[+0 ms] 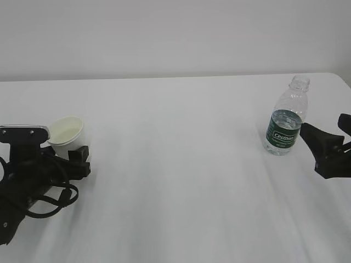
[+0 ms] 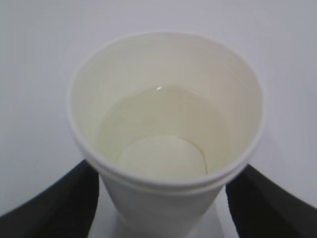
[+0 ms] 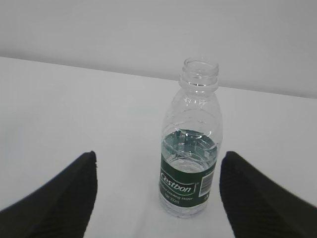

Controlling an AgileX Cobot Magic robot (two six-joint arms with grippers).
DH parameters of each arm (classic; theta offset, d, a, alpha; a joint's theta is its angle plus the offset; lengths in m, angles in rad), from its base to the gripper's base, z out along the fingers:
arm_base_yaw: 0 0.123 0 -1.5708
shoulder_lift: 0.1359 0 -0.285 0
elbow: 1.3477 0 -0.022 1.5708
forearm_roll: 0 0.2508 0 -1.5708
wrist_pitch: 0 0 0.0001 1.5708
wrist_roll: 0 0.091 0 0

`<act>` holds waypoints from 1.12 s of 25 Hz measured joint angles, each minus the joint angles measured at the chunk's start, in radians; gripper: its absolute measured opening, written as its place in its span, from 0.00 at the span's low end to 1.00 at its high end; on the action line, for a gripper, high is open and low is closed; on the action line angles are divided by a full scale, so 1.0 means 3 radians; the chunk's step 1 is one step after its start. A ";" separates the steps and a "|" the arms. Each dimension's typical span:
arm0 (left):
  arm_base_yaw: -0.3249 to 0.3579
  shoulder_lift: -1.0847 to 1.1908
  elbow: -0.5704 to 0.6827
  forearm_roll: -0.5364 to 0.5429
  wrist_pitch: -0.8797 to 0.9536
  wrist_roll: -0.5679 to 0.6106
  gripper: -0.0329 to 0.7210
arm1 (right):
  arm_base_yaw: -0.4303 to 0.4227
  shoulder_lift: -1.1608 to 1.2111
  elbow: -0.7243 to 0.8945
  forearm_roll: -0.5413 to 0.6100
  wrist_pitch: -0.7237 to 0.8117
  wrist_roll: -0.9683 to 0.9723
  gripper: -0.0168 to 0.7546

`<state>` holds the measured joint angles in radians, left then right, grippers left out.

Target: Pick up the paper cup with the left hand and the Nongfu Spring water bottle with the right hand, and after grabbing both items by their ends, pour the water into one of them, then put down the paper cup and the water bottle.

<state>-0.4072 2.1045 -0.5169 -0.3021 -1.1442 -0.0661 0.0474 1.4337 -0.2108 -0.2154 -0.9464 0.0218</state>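
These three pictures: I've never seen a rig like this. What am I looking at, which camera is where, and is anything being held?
It is a two-armed robot at a white table. The wide picture looks across the table from in front. The other two come from cameras on each wrist, looking out between that arm's black fingers. The left gripper stands open around the paper cup, which has water in it. The right gripper is open too, facing the Cestbon water bottle, uncapped, upright and partly full, without touching it. Both things stand on the table; whether the left fingers touch the cup I cannot tell.
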 joint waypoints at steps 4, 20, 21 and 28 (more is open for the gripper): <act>0.0000 -0.0106 0.0122 0.0016 0.0000 0.0000 0.81 | 0.0000 0.0000 0.0000 0.0000 0.0000 0.0000 0.78; 0.0000 -0.0765 0.0783 0.0206 0.0000 -0.0059 0.81 | 0.0000 0.0000 0.0000 -0.0661 -0.0396 0.0517 0.78; 0.0000 -0.0795 0.0803 0.0231 0.0000 -0.0074 0.81 | 0.0000 0.0000 0.0000 -0.0742 -0.0396 0.0536 0.78; 0.0000 -0.1060 0.0914 0.0277 0.0000 -0.0129 0.77 | 0.0000 0.0000 0.0000 -0.0658 -0.0396 0.0622 0.78</act>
<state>-0.4072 1.7866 -0.2428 -0.2191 -1.1442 -0.1047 0.0474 1.4337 -0.2108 -0.4126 -1.0653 0.2085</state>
